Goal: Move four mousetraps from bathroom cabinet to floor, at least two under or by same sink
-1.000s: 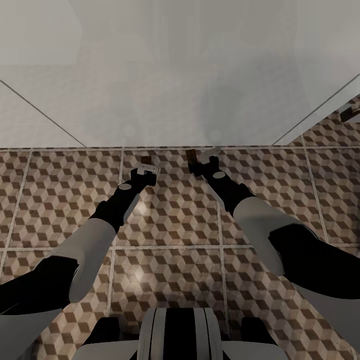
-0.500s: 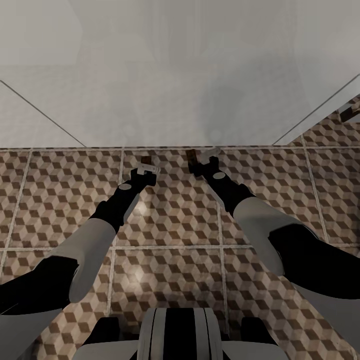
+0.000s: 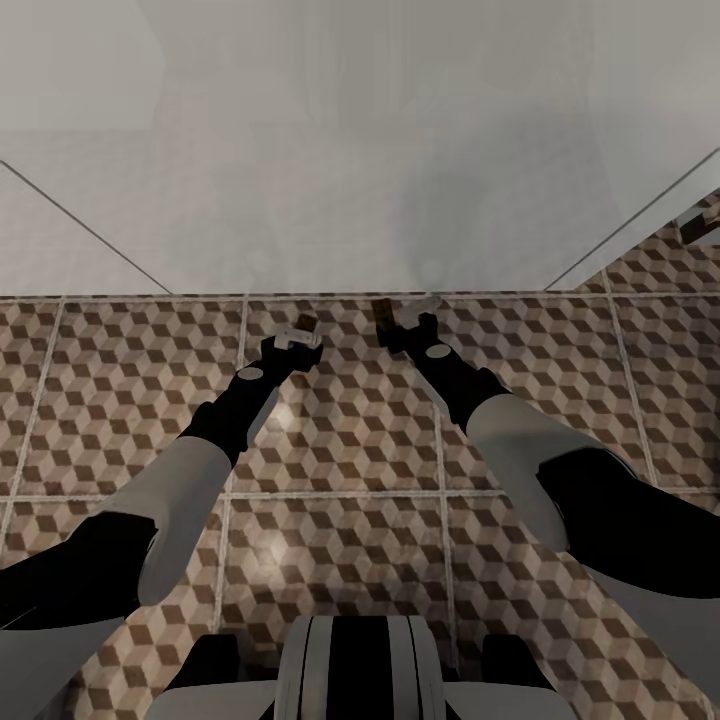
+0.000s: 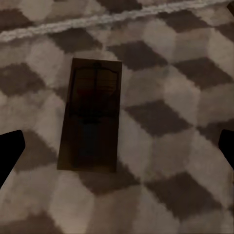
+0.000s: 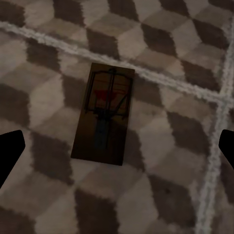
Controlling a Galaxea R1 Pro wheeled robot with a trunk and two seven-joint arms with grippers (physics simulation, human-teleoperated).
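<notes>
Since a second ago, only the left gripper (image 3: 297, 336) and the mousetrap at it have shifted slightly toward three o'clock; the rest is unchanged. Bathroom floor (image 3: 350, 440) tiles fill the lower head view, and a pale sink (image 3: 360, 150) surface looms at twelve o'clock. Both arms reach forward. The right gripper (image 3: 408, 322) hangs released, as does the left. One mousetrap (image 4: 92, 114) lies flat on the tiles between the left fingertips; another mousetrap (image 5: 105, 113) lies likewise beneath the right.

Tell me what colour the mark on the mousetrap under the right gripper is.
Red, on the mousetrap lying flat on the tiles; clearest in the right wrist view.
</notes>
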